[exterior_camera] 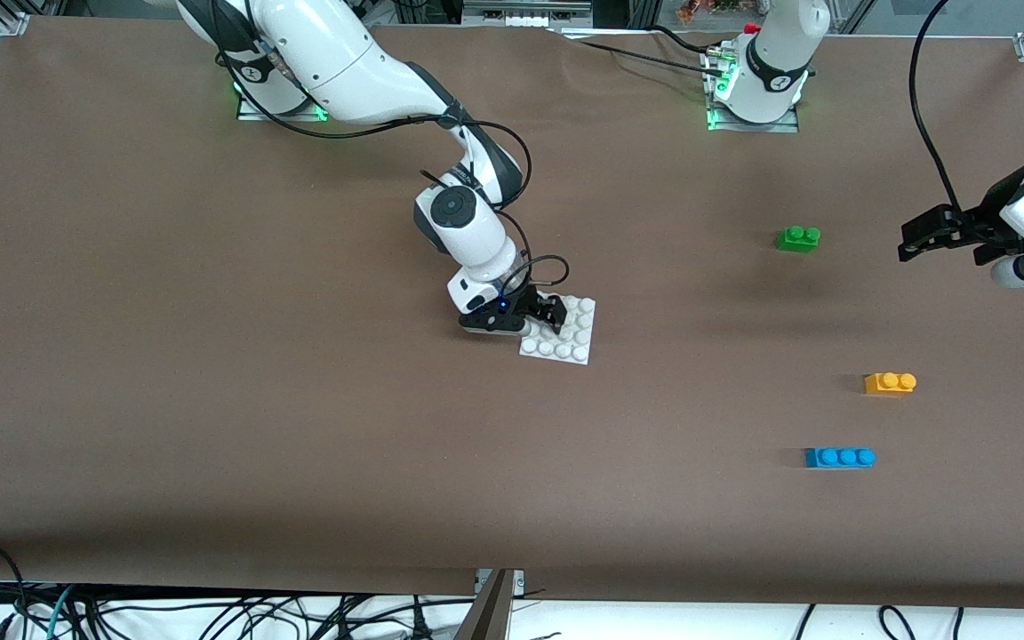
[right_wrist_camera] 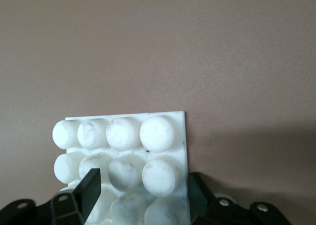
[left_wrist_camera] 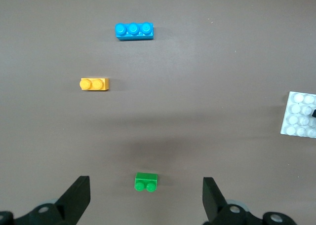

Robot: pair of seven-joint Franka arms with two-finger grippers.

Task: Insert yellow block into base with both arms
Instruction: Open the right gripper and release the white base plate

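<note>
The yellow block lies near the left arm's end of the table, between the green brick and the blue brick. It looks light, hard and smooth, likely slippery, so a pinch across its flat long sides seems best. The left gripper hangs in the air above the table near the green brick, jaws wide open. The right gripper is low at mid-table, clamped on the white base
</note>
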